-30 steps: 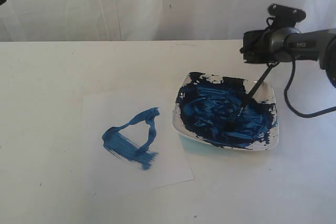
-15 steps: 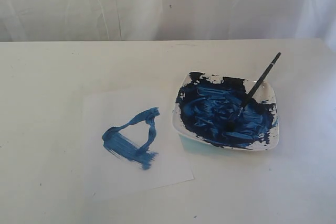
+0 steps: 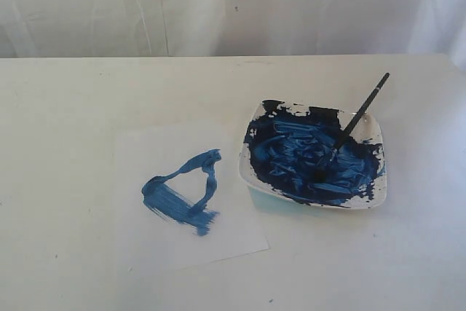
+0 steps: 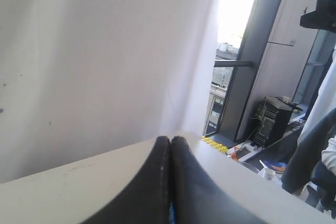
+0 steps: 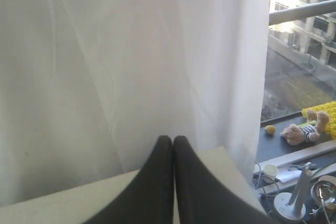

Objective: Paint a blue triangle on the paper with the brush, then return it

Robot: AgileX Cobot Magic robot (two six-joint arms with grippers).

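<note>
The paper [image 3: 237, 234] lies flat on the white table [image 3: 73, 107], toward 8 o'clock from the table's middle in the exterior view. On it sits the blue triangle [image 3: 175, 205], a rough outline whose widest, streaky side runs along its 7 o'clock edge and whose peak points toward 1 o'clock. Just beside the paper, at its 3 o'clock, stands the white dish [image 3: 379, 133], its floor smeared almost all over with dark blue paint; its near corner seems to overlap or touch the sheet's edge, though which of the two I cannot tell. The brush [image 3: 354, 123] rests in the dish, tilted, its tip down in the paint near the dish's middle and its black handle leaning over the rim and jutting out toward 1 o'clock; nothing holds it. A white curtain [image 3: 218, 5] hangs behind the table at 12 o'clock. The left gripper [image 4: 170, 140], seen only from its own wrist camera, has its two dark fingers pressed together with nothing between them, facing the curtain and a window. The right gripper [image 5: 172, 139] likewise is closed tight and empty, with curtain and window ahead of it.
</note>
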